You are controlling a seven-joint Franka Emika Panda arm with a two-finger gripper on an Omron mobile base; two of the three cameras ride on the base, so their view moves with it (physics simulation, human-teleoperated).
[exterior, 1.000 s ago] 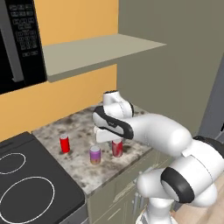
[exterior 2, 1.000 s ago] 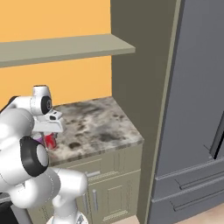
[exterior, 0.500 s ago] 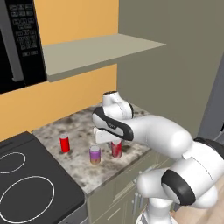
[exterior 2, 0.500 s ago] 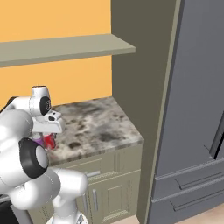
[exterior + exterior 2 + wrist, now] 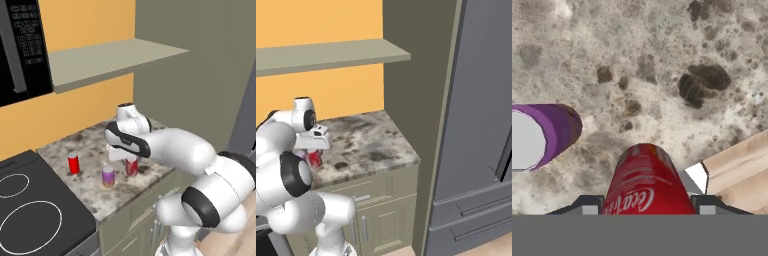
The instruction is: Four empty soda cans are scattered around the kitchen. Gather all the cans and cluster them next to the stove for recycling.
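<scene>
Even, bright, rendered light is seen throughout, with no glare or visible source. No shading is cast beneath the grey-green wall shelf (image 5: 115, 62) onto the orange wall (image 5: 75, 107). The mottled grey-brown stone worktop (image 5: 662, 65) is rendered sharply in the hand view, while both base views appear slightly soft and pixelated.

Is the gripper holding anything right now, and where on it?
Yes: the gripper is closed on a red soda can, its fingers on opposite sides of the can's upper body.
</scene>
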